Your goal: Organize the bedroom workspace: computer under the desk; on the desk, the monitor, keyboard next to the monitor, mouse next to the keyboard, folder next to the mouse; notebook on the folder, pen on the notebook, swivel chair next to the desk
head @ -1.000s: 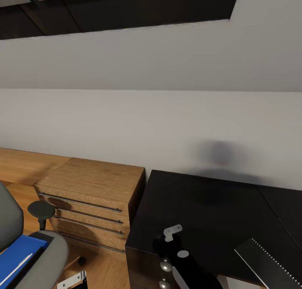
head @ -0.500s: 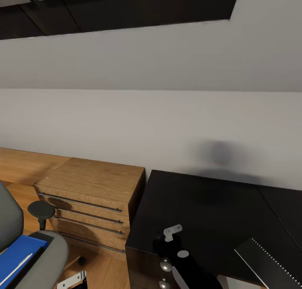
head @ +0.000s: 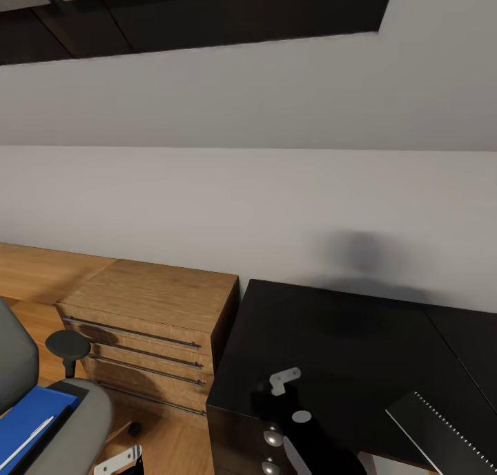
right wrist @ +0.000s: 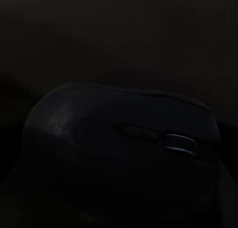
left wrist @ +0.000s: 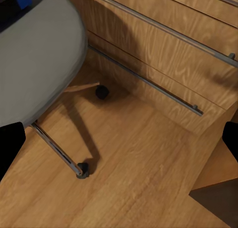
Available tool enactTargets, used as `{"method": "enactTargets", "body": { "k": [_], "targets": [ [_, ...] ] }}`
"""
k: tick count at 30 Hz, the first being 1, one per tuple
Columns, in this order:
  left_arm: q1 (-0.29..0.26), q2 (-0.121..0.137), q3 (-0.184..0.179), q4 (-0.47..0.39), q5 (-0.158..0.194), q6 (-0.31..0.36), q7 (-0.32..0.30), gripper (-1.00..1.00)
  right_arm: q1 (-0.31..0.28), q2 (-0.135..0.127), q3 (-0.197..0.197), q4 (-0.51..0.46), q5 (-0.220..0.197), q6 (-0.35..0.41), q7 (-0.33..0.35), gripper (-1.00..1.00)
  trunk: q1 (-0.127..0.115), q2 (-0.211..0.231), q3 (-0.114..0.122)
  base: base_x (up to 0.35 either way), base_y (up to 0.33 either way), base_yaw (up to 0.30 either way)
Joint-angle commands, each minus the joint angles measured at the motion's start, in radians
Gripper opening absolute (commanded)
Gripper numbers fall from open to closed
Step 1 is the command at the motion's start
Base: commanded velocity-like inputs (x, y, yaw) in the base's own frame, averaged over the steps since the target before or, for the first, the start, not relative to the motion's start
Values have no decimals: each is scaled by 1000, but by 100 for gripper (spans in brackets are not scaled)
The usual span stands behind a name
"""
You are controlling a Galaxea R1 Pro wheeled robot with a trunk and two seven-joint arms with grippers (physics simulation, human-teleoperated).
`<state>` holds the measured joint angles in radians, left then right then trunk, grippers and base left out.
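Note:
A black desk (head: pixel 345 344) fills the lower right of the head view. The notebook (head: pixel 442 430) lies on it, partly showing at the bottom right. My right arm (head: pixel 298 430) reaches over the desk's front left corner. A dark mouse (right wrist: pixel 124 153) sits very close in the right wrist view, and I cannot tell how the jaws stand. The grey swivel chair (head: pixel 76 420) stands at the lower left. On its seat lies the blue folder (head: pixel 27 414) with the pale pen (head: pixel 26 442) on top. My left gripper (left wrist: pixel 119 143) hangs open above the floor beside the chair. Monitor, computer and keyboard are out of view.
A low wooden drawer cabinet (head: pixel 148 323) stands against the grey wall between chair and desk. The chair's metal base and castors (left wrist: pixel 82 169) spread over the wooden floor (left wrist: pixel 144 163) below my left gripper. A black armrest (head: pixel 67 345) sticks up beside the seat.

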<state>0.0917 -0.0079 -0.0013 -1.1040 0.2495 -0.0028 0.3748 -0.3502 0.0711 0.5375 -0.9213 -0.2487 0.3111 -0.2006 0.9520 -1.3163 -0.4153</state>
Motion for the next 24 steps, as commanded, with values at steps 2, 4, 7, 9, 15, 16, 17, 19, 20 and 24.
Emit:
{"method": "enactTargets", "body": {
  "k": [2,4,7,9,15,16,17,19,20,24],
  "targets": [
    [0,0,0,-2,8,0,3,100,-1,-1,-1,-2,-10,0,-10,-100,0,-1,-1,0,0,0],
    [0,0,0,-1,8,0,3,100,-1,-1,-18,-13,-11,-4,-12,-100,0,-1,-1,0,0,0],
    [0,0,0,-1,8,0,3,100,-1,-1,-36,-48,-10,-6,-19,-100,0,-1,-1,0,0,0],
    [0,0,0,-1,8,0,3,100,0,-3,-44,-86,-10,-5,-28,-100,0,-1,-1,0,0,0],
    [0,0,0,-1,8,1,1,100,31,-15,-53,-322,-11,12,-195,-100,0,-1,-1,-158,0,0],
    [0,0,0,-1,8,1,1,100,37,-15,-53,-338,-12,17,-212,-100,0,-1,-1,-297,0,0],
    [0,0,0,-1,8,1,1,100,49,-16,-54,-371,-19,26,-243,-100,0,-1,-1,-310,16,0],
    [0,0,0,0,8,1,1,100,68,-21,-56,-431,-52,38,-284,-100,0,-1,-1,-320,69,0],
    [0,0,0,0,8,0,1,100,77,-32,-57,-460,-83,44,-298,-100,0,-1,-1,-312,142,0],
    [0,0,0,0,9,0,1,100,85,-52,-69,-490,-139,50,-316,-100,0,-1,-1,-297,187,0]
  ]
}}
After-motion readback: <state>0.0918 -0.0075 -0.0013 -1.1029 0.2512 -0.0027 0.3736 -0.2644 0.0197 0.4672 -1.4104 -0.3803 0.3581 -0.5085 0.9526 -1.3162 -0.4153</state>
